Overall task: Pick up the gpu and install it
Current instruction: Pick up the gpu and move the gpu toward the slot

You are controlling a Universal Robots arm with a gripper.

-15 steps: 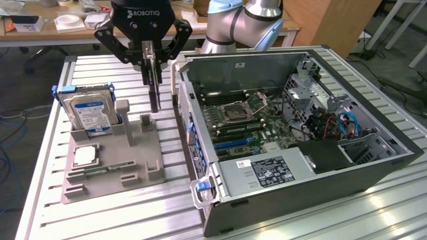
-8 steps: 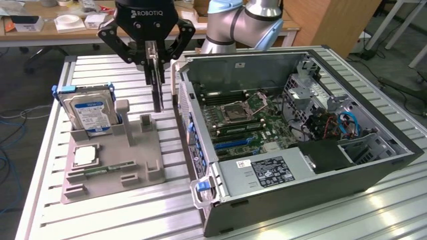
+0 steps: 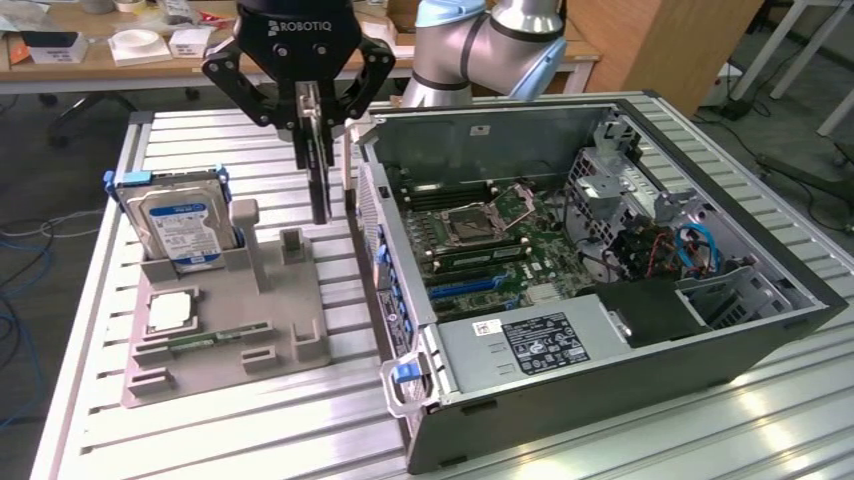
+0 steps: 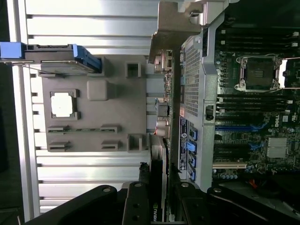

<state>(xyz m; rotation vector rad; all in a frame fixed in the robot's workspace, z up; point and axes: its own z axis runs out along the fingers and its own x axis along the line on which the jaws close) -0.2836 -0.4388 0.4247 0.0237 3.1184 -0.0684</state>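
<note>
The pick-up half looks done. The black two-finger gripper (image 3: 314, 135) is clamped, jaws drawn narrow, on the gpu (image 3: 320, 195), a flat dark card seen edge-on in the exterior view and hanging straight down from the fingers. Its silver metal end bracket (image 3: 350, 170) is at the card's upper end, by the fingers. The card is clear of the grey moulded holder tray (image 3: 287, 335), which lies on the slatted aluminium table (image 3: 200, 430) near that table's edge at the exterior view's left. The tray's two upright posts (image 3: 250, 240) beneath the card stand empty (that appears to be the gpu's bay).

In the wrist view the card runs between the fingertips (image 4: 136, 192), over the strip of table between the tray and the wall of the open black computer tower (image 3: 747, 335).

The install half is not done, as I judge it. The green motherboard (image 3: 521, 250) inside the tower shows its blue expansion slot (image 3: 467, 285) bare, and the card is outside the case, beside its near wall. The silver hard drive with the blue label (image 3: 180, 225) sits upright in its own bay of the tray.
</note>
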